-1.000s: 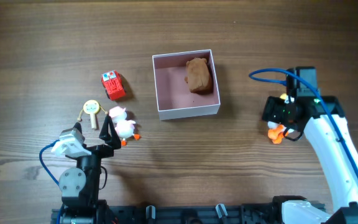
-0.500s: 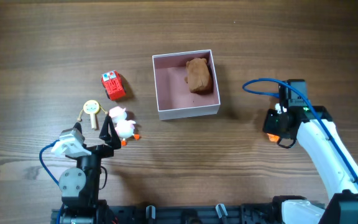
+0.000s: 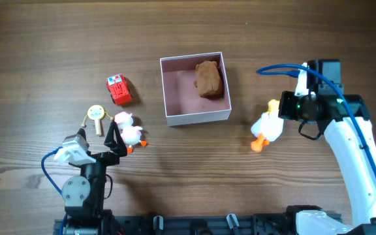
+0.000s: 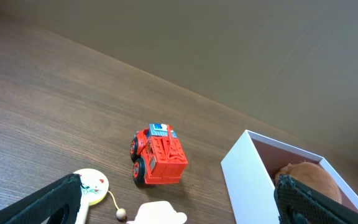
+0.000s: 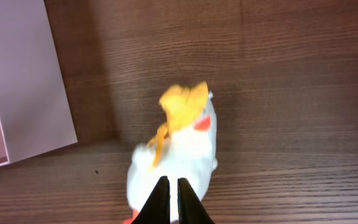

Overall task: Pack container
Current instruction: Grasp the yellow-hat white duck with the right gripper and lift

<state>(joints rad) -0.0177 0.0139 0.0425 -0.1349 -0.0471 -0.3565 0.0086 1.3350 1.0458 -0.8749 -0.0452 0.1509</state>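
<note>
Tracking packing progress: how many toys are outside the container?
4: red truck, yellow disc, pink-white duck left of the container; yellow-white duck right of it, next to the right end effector.

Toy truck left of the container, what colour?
The truck is red, blue-white patch on top; clearest in left wrist view.

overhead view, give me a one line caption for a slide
Right hand is next to a white duck beside the container, which already holds a brown toy.
</note>
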